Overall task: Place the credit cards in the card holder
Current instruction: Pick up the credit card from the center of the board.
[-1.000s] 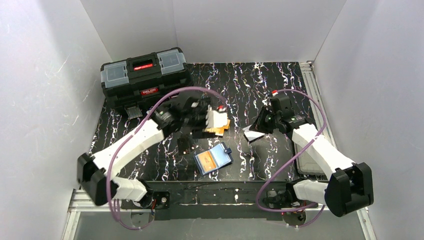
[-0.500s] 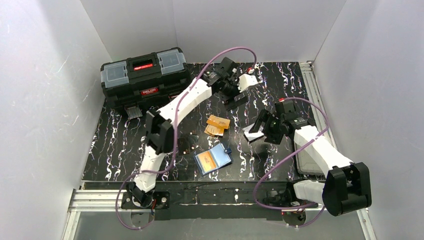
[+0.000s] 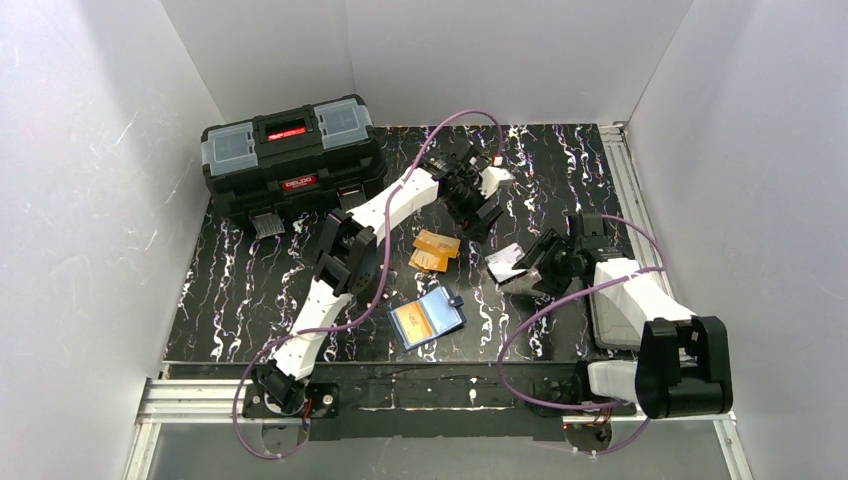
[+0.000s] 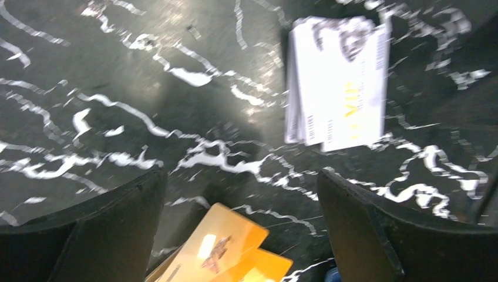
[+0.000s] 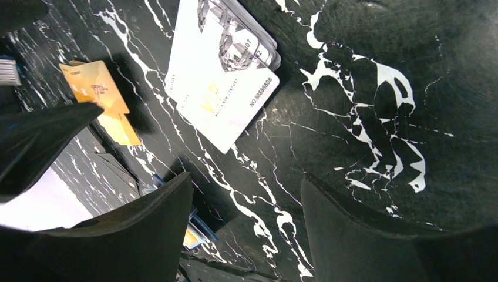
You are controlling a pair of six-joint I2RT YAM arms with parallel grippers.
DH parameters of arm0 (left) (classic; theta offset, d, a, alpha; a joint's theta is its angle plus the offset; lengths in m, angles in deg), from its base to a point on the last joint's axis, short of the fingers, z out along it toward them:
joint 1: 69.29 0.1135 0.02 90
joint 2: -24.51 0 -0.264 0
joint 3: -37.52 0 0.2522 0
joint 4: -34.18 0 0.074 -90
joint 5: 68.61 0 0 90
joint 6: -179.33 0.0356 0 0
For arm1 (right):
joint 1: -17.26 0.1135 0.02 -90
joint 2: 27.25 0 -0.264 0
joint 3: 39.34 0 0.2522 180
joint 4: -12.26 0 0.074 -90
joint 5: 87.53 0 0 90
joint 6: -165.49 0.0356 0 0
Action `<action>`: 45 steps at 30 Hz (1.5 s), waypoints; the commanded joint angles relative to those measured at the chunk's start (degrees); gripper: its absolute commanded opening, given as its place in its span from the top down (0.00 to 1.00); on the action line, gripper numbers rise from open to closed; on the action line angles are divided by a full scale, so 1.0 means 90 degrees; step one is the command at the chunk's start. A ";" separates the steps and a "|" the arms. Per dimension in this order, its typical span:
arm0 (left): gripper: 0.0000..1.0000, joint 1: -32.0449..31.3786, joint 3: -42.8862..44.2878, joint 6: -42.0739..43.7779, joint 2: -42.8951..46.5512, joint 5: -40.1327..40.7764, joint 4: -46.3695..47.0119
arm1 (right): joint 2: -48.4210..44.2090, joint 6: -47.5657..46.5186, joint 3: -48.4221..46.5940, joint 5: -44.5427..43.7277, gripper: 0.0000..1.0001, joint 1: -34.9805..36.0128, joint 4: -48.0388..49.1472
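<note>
Plainly, both arms are over the middle of the table (image 3: 250,290), and neither holds anything. The left gripper (image 4: 241,176) has its jaws wide apart over bare marbled surface. The right gripper (image 5: 246,179) is also spread, with only tabletop between its fingers (image 5: 123,235).

Two loose orange cards (image 5: 97,88) lie overlapped. Just right of them, apart from them, is a fanned stack of whitish cards (image 5: 220,76). At least two of these show, and a third edge may lie under them. The top one reads "VIP" in gold and "NO.88888808"; the smaller line under "VIP" is too fine to read.

The one card holder (image 3: 427,318) lies open nearer the arms, with an orange rectangle on its left half. Whether that rectangle is a card inside a pocket cannot be told.

One black toolbox (image 3: 290,155) sits far left; its red label is too small to read.
</note>
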 commanded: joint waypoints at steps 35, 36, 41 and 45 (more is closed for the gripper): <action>0.48 -0.0142 -0.0291 -0.1854 -0.0825 -0.1996 0.1401 | 0.0812 0.0122 -0.0008 0.0171 0.39 -0.0188 0.1188; 0.50 -0.0131 -0.0356 -0.1792 -0.0786 -0.1913 0.1398 | 0.0863 0.0157 -0.0009 0.0199 0.39 -0.0188 0.1257; 0.53 -0.0134 -0.0581 -0.1389 -0.0579 -0.1425 0.1411 | 0.1144 0.0274 0.0000 0.0328 0.37 -0.0188 0.1604; 0.53 -0.0140 -0.0611 -0.1125 -0.0549 -0.1086 0.1333 | 0.1403 0.0481 0.0082 0.0514 0.36 -0.0188 0.1925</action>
